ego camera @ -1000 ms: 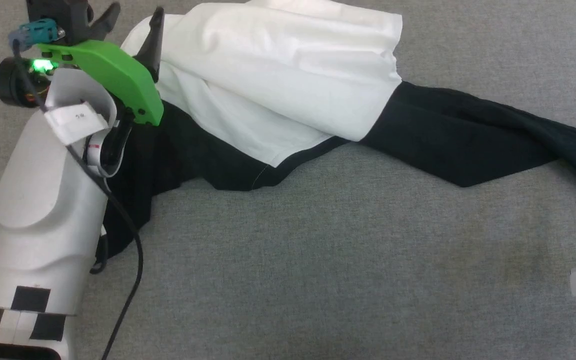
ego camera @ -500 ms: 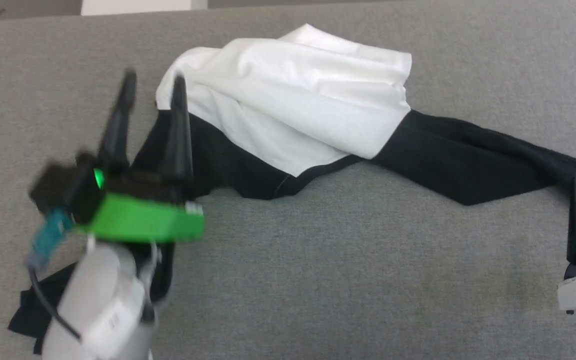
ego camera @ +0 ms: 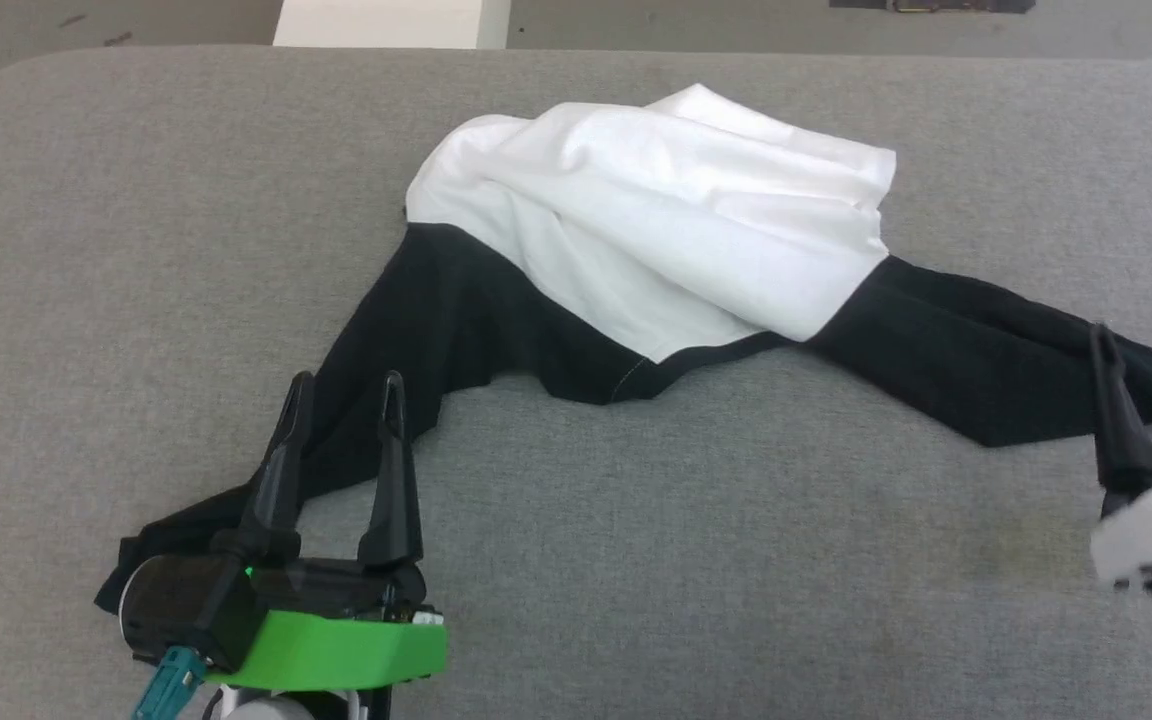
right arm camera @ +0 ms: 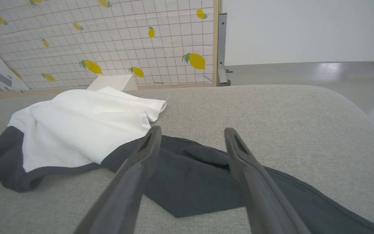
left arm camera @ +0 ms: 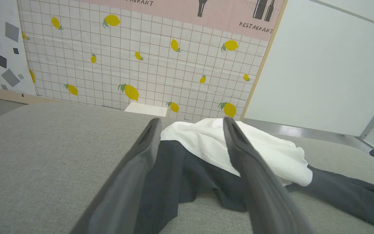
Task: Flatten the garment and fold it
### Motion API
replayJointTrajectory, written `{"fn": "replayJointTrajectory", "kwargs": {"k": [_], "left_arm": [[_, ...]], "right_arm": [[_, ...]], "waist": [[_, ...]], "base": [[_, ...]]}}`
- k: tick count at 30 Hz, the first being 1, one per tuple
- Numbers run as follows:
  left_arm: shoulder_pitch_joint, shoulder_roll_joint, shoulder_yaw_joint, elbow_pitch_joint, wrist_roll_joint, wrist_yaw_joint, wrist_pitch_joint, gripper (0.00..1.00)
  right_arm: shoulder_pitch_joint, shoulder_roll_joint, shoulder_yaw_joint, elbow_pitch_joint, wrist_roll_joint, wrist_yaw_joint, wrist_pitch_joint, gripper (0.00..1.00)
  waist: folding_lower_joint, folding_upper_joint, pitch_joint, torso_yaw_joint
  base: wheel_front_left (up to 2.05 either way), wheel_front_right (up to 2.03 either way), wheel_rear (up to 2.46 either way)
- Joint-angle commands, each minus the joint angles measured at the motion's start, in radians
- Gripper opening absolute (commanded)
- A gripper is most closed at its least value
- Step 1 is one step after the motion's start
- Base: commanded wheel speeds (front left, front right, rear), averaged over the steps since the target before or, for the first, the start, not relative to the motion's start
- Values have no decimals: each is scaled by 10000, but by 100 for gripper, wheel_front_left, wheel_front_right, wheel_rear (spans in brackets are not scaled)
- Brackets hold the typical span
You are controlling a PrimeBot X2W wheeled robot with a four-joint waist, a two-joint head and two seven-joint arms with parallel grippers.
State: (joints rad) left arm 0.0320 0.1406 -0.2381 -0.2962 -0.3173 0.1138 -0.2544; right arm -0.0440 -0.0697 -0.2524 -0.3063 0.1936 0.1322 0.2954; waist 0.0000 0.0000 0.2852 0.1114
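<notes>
Grey upholstery (ego camera: 636, 560) carries the garment (ego camera: 656, 240), which lies crumpled across the upper middle of the head view. Its white body is bunched at the top, and its black sleeves trail down to the lower left and out to the right edge. The left gripper (ego camera: 347, 382), at lower left, has its jaws spread wide over the left sleeve; whether the fingers touch the cloth cannot be told. The right gripper (ego camera: 1146, 335), at the right edge, is likewise spread over the other sleeve's end, not closed on it. A white box (ego camera: 386, 22) sits beyond the cushion at top left.
</notes>
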Motion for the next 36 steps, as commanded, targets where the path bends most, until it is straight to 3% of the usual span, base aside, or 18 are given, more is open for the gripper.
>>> {"fn": "replayJointTrajectory", "kwargs": {"k": [1, 10, 16, 20, 21, 22, 23, 30, 36], "left_arm": [[25, -37, 52, 20, 164, -149, -72, 100], [-458, -330, -114, 331, 513, -732, -73, 100], [-649, -475, -157, 556, 564, -976, -73, 100], [-762, -542, -141, 610, 636, -1087, -73, 100], [-782, -556, -141, 628, 651, -1109, -73, 100], [-808, -573, -144, 654, 667, -1134, -73, 100], [-830, -586, -149, 677, 678, -1154, -73, 100], [-830, -667, -71, 819, 652, -1248, -74, 100], [-928, -749, -161, 842, 581, -1384, -74, 100]], "right_arm": [[-541, -395, 88, 86, 105, -15, 446, 100], [-2209, -2458, 430, 1662, 771, -15, 3105, 100], [-2255, -3253, 893, 2402, 901, -15, 3781, 100], [-2187, -3331, 1144, 2980, 1054, -15, 4052, 100], [-2183, -3336, 1170, 3113, 1054, -15, 4087, 94], [-2202, -3327, 1153, 3268, 1020, -15, 4068, 13], [-2216, -3330, 1153, 3392, 981, -15, 4066, 0], [-3579, -3448, 1040, 3127, 906, -15, 3566, 0], [-5833, -4499, 1145, 2901, 360, -15, 3463, 0]], "waist": [[0, 0, 121, 56], [0, 0, 822, 202], [0, 0, 1316, 328], [0, 0, 1539, 370], [0, 0, 1560, 378], [0, 0, 1580, 392], [0, 0, 1581, 406], [0, 0, 1368, 475], [0, 0, 1617, 806]], "base": [[0, 0, 0], [0, 0, 0], [0, 0, 0], [0, 0, 0], [0, 0, 0], [0, 0, 0], [0, 0, 0], [0, 0, 0], [0, 0, 0]]}}
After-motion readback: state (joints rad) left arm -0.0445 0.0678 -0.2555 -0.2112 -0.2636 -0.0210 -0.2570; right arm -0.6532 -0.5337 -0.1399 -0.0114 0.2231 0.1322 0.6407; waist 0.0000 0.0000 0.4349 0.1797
